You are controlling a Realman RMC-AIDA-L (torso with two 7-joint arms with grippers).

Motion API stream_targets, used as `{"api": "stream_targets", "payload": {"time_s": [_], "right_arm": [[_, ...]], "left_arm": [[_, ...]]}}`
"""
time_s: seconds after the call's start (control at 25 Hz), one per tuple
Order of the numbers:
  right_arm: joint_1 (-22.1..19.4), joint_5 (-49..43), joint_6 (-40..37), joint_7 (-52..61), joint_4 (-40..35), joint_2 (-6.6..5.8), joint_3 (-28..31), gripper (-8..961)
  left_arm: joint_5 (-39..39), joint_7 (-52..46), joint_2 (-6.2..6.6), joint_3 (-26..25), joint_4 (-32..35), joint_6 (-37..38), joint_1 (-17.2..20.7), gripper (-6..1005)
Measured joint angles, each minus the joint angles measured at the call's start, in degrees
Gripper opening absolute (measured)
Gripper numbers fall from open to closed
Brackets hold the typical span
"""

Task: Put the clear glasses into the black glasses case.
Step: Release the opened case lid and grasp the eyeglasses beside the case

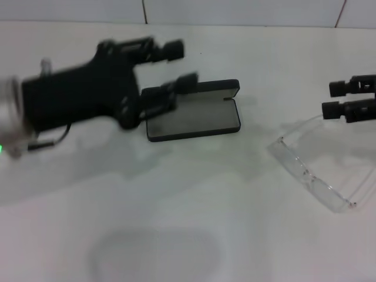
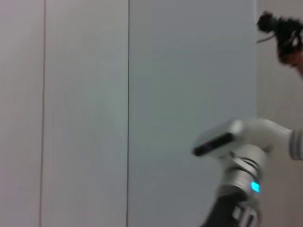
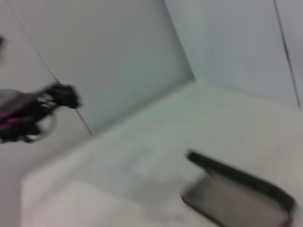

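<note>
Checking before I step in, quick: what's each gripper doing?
Left gripper: open, empty, at the open case.
Right gripper: open, empty, beside the glasses.

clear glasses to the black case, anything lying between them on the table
Nothing visible does. Bare white table separates the transparent plastic glasses from the open black hinged case. The left gripper hovers over the case's left end, the right gripper beside the glasses.

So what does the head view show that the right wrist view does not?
Only the head view shows the clear glasses lying on the white table, the right claw just behind them, and the left claw over the case's left end. Only the right wrist view shows the wall corner. Both show the open black glasses case, empty.
</note>
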Motion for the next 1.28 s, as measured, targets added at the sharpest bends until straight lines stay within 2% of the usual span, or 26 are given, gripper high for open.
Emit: {"api": "stream_targets", "payload": {"time_s": [0.12,0.16,0.2,0.36,0.52,0.64,0.72,0.8,0.96,1.28], "right_arm": [[5.9,-12.0,-2.9,12.2,-7.8,0.03,-0.1,791],[8.6,-16.1,-4.5,15.6,-9.5,0.18,-0.2,791],[13.1,-21.8,-7.7,19.5,-10.4,0.56,-0.2,791],[20.3,-30.4,-12.5,25.1,-10.1,1.61,-0.9,791],[26.4,-40.5,-15.5,30.2,-8.2,3.34,-4.0,790],[28.9,-47.4,-16.5,32.0,-6.7,4.98,-6.7,790],[30.4,-52.1,-17.0,32.4,-5.4,6.52,-8.3,790],[31.5,-54.7,-17.1,33.4,-3.7,7.33,-10.7,790],[31.5,-53.3,-14.7,36.3,-1.0,7.39,-14.8,781],[31.0,-49.7,-6.0,36.9,7.5,7.3,-15.8,779]], "left_arm": [[-1.5,4.7,0.05,-1.7,-8.8,3.5,0.0,514],[-1.0,5.2,0.15,-2.1,-11.3,3.9,-0.2,514],[0.0,5.3,0.29,-2.3,-13.3,4.0,-0.4,515],[4.4,5.7,0.22,-4.1,-18.5,4.0,-1.5,515],[4.1,8.9,-0.16,-5.5,-21.2,3.9,-1.1,629],[3.8,10.9,-0.16,-5.8,-22.2,3.9,-0.8,707],[3.8,11.8,-0.17,-5.9,-22.5,3.9,-0.6,748],[3.8,12.2,-0.16,-5.9,-22.5,3.8,-0.5,790],[4.0,12.6,-0.18,-6.0,-22.9,3.3,-0.9,790],[4.1,15.1,-0.15,-6.0,-23.5,2.9,-1.2,789]]}}
